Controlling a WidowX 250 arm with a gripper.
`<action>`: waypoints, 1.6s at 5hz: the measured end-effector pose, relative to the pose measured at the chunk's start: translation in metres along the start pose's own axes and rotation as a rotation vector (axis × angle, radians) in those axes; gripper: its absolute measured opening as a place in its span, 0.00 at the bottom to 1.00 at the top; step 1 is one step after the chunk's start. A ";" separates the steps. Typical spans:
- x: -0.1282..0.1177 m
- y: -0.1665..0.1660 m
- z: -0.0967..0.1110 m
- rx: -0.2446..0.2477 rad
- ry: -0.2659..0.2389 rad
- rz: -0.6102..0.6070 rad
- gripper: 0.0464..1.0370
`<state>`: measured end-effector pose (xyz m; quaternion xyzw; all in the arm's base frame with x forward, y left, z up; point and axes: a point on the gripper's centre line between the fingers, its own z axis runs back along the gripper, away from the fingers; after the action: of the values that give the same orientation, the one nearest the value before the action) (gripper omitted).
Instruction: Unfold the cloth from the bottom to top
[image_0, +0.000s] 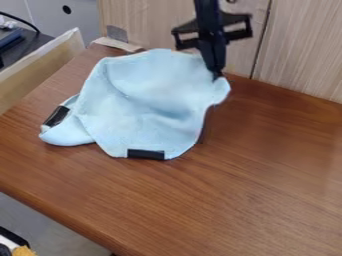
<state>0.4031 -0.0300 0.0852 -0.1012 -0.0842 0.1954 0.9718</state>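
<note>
Pale blue cloth (147, 95) on the brown wooden table (267, 180), upper left to centre of the frame. It lies rumpled, bulging in the middle, with a folded lobe spreading to the left. Two black patches on it: one (145, 154) at the lower edge, the other (57, 115) on the left lobe (rather like strips of tape). Black gripper (217, 76) hangs down from the top edge, right of centre, closed on the cloth's upper right part. Cloth's right side raised there, dark shadow beneath. Behind: pale wood-grain panels (300, 50) along the top.
</note>
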 end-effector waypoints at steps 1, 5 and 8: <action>0.000 -0.008 -0.020 0.021 -0.005 -0.052 0.02; 0.002 -0.011 -0.063 0.035 0.029 -0.082 0.04; 0.002 -0.007 -0.065 0.053 0.010 -0.060 0.72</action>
<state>0.4204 -0.0460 0.0245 -0.0738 -0.0770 0.1679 0.9800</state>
